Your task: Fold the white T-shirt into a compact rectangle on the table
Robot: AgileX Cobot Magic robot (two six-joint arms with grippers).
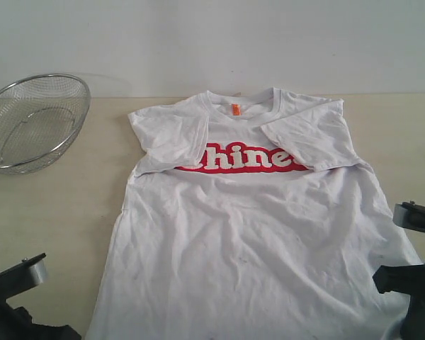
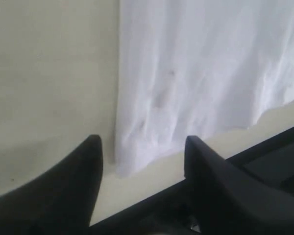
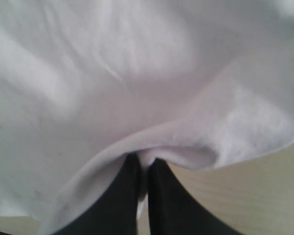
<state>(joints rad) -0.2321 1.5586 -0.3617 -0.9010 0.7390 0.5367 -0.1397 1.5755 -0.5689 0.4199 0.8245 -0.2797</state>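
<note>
Now — mesh basket [image 1: 28,124]: on table [image 1: 57,205] | white T-shirt [image 1: 255,241]: beside, apart

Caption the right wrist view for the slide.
Right gripper shut, pinching a bunched edge of the white cotton T-shirt; pale beige wood-grain table beside it.

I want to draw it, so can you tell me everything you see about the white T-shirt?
The white T-shirt looks like soft, wrinkled cotton. It lies face up, spread on the table, both short sleeves folded inward over the red-and-white lettering. A small orange tag sits inside the neck. The right pincer is shut on its bottom hem; the open left pincer straddles the other bottom corner without pinching.
</note>
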